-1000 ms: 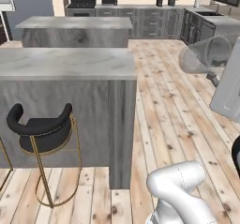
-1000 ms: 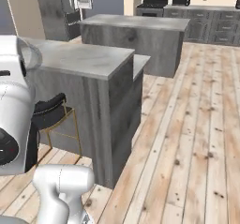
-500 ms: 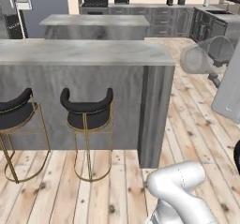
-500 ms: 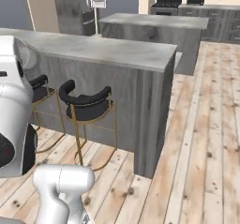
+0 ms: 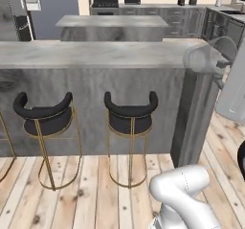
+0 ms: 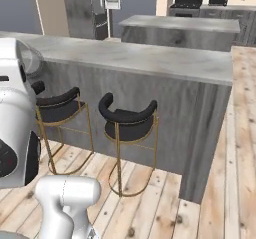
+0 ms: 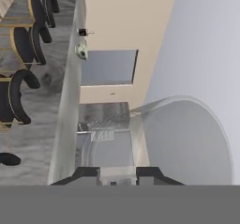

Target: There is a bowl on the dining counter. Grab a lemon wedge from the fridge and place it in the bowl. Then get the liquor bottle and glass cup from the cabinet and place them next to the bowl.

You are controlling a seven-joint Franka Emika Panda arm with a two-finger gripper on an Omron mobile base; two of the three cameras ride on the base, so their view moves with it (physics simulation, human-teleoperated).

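Note:
A clear glass cup hangs in the air at the right end of the dining counter, about level with its top. My gripper is shut on the cup's wall, and the cup's big clear body bulges just beyond the fingertips. In the right base view the glass cup shows beside my white arm, over the dining counter. Far along the dining counter stand a small dark bottle and a pale round thing, too small to tell apart. The dark fridge stands at the back.
Two black stools on gold legs stand under the counter's front, as do the stools. A shorter grey island lies behind the counter. Wooden floor runs free to the right of the counter's end.
The base has driven and turned, so the whole scene shifted: the counter's long front and stools now face me. The glass cup stays in the gripper.

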